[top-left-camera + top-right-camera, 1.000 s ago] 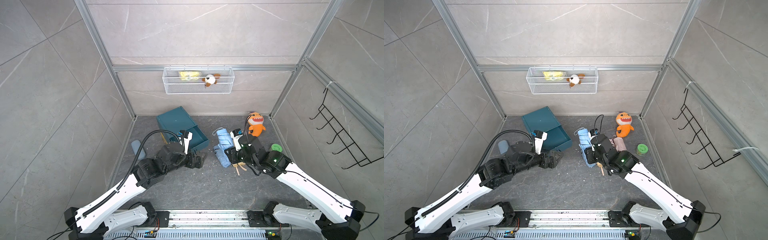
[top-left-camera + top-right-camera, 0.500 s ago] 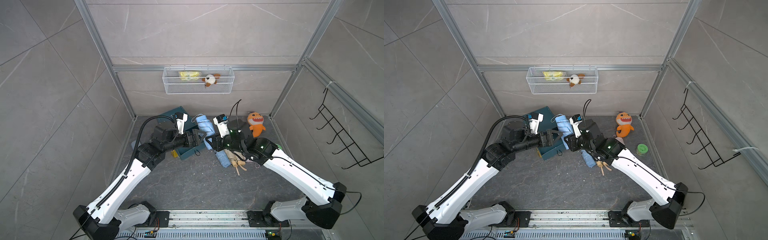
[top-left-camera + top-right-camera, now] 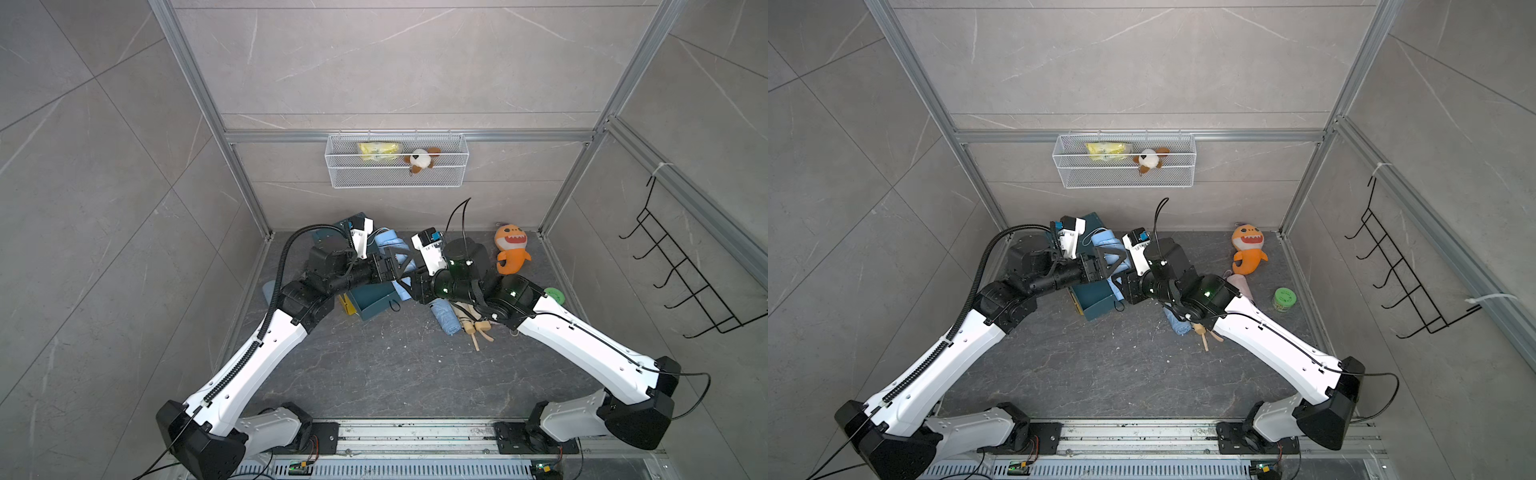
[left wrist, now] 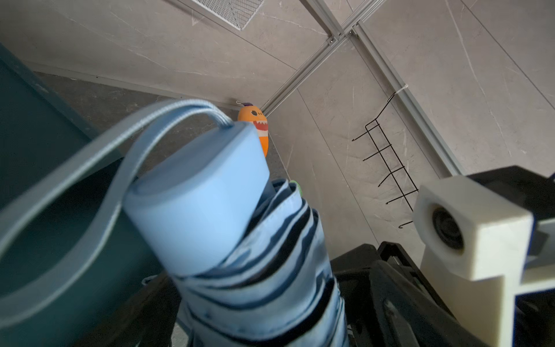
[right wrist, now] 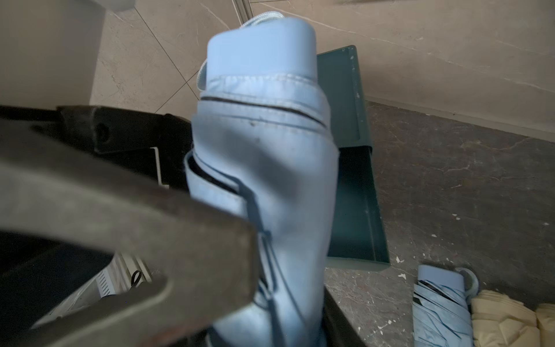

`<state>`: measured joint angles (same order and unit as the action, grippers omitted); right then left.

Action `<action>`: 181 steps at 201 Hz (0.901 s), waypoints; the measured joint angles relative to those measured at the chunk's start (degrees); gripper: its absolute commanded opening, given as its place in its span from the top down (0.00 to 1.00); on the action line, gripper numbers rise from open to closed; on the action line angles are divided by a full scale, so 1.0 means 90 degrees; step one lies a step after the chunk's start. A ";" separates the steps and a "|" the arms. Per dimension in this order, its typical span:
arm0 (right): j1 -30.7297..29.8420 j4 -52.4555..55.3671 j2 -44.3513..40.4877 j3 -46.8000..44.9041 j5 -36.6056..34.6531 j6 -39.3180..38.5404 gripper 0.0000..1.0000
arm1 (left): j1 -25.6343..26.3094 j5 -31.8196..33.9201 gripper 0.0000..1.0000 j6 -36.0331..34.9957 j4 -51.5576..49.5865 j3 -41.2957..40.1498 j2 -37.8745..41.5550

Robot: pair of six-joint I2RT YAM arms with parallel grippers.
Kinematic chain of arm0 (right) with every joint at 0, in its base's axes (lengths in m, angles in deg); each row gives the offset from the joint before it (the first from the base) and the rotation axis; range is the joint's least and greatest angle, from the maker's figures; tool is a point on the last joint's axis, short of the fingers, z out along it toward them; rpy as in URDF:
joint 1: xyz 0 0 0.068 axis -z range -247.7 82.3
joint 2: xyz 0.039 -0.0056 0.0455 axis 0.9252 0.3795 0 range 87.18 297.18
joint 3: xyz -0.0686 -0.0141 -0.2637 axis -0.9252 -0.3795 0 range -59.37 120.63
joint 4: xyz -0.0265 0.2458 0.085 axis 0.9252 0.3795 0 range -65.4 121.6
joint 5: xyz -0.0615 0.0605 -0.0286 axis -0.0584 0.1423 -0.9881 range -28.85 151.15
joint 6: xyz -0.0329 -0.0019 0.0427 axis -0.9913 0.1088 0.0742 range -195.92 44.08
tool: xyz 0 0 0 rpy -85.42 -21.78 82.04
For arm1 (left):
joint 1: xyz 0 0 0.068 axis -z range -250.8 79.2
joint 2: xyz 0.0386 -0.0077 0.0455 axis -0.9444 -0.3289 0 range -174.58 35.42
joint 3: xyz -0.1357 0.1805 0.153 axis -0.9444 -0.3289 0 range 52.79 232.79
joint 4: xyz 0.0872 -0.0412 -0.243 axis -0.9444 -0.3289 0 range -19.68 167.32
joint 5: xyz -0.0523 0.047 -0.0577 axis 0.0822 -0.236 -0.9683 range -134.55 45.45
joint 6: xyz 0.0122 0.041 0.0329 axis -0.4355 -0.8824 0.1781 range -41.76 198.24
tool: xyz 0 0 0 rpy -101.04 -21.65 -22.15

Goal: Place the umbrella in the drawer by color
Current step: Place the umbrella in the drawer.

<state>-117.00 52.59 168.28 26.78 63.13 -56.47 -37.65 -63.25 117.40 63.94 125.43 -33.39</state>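
You get even, soft light, shadows faint. Top views sharp, lines bowing toward the edges. In both wrist views the umbrella [image 4: 210,216] sits close, blurred; background clearer.

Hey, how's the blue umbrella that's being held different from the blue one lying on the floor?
The held umbrella is clamped in the right pincer, raised by the drawer. The floor umbrella lies flat on the floor, untouched. The held umbrella has the open left pincer next to it, while the floor umbrella has a cream umbrella beside it. Both are light blue and folded.
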 measured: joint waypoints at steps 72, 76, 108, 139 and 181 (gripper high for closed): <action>-0.0010 -0.0092 0.0056 0.0000 -0.0002 0.0002 0.62 | -0.0083 -0.0284 0.51 0.0228 0.0542 -0.0347 -0.0078; -0.0010 -0.0095 0.0066 0.0000 -0.0002 0.0002 0.62 | -0.0087 -0.0304 0.54 0.0221 0.0559 -0.0347 -0.0085; -0.0010 -0.0185 0.0153 0.0000 -0.0007 -0.0002 0.45 | -0.0236 -0.0495 0.69 0.0294 0.0636 -0.0376 -0.0121; -0.0010 -0.0199 0.0172 0.0032 0.0022 -0.0070 0.31 | -0.0476 -0.0794 0.70 0.0240 0.0600 -0.0420 -0.0121; 0.0078 -0.0503 -0.0051 -0.0136 0.0041 -0.0046 0.27 | -0.0826 -0.0797 0.65 0.0119 0.0374 -0.0457 -0.0078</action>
<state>-116.30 48.06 167.83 25.56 63.50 -56.89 -45.08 -70.41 118.47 67.30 121.32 -34.09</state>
